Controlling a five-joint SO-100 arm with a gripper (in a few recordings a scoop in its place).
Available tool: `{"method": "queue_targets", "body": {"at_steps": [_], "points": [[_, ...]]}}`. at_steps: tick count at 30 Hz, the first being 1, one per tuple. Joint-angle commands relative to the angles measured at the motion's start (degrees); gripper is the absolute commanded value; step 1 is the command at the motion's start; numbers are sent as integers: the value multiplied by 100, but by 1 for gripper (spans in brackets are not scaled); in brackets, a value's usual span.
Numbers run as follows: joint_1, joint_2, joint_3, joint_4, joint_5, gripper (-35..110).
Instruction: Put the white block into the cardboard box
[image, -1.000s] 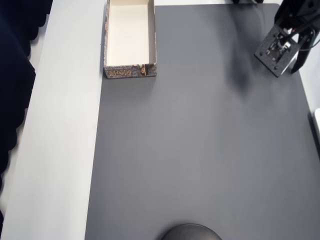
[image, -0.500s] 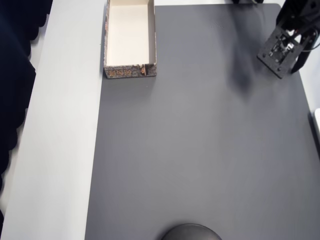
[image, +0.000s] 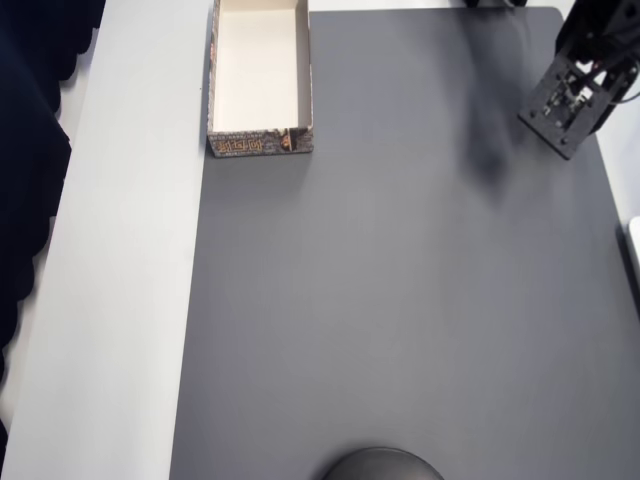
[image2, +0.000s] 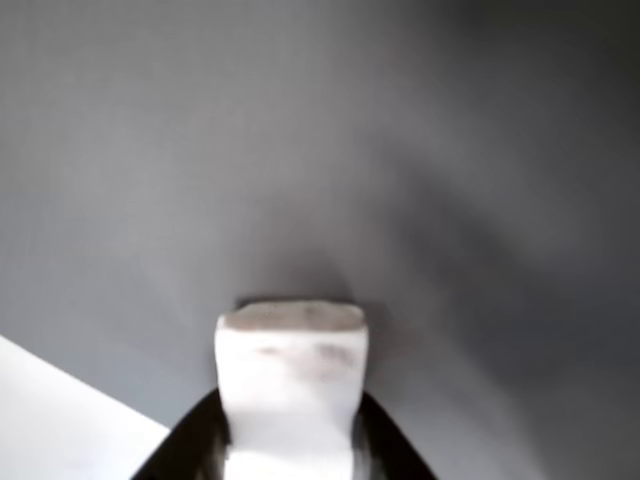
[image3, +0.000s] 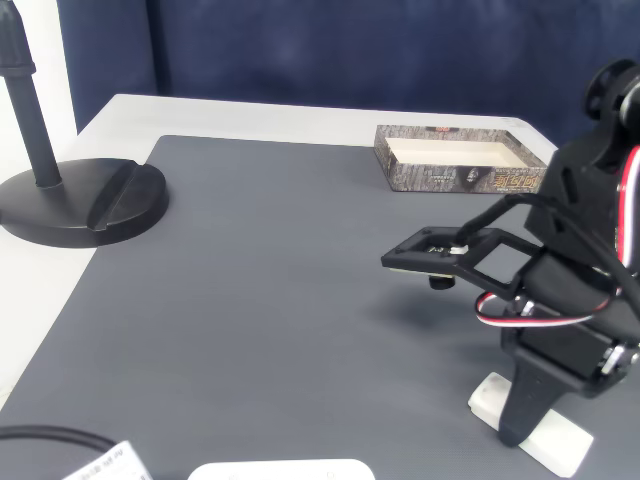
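Here, jaws closed on white block (image2: 291, 375), cardboard box (image: 260, 75) well apart.

- A lab or test bench is suggested.
- A white table (image3: 120, 110) is covered by a grey mat (image: 400, 300).
- A black stand (image3: 70, 200) is set before a dark blue curtain (image3: 350, 50).

A white tabletop (image: 110, 300) carries a dark grey mat (image: 400, 280); the cardboard box (image: 260, 75) sits at eleven o'clock overhead.
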Motion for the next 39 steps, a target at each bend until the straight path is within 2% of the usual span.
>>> {"method": "queue_targets", "body": {"at_steps": [1,19,24,27,39], "points": [[-35,-18,-97,-9,105,-2],[105,53,-255,9,483,-2],[211,141,-1090,1538,352,-2],[431,211,-1705,2373,598,-2],[1661,677,-2224,2812,1793,-2]]}}
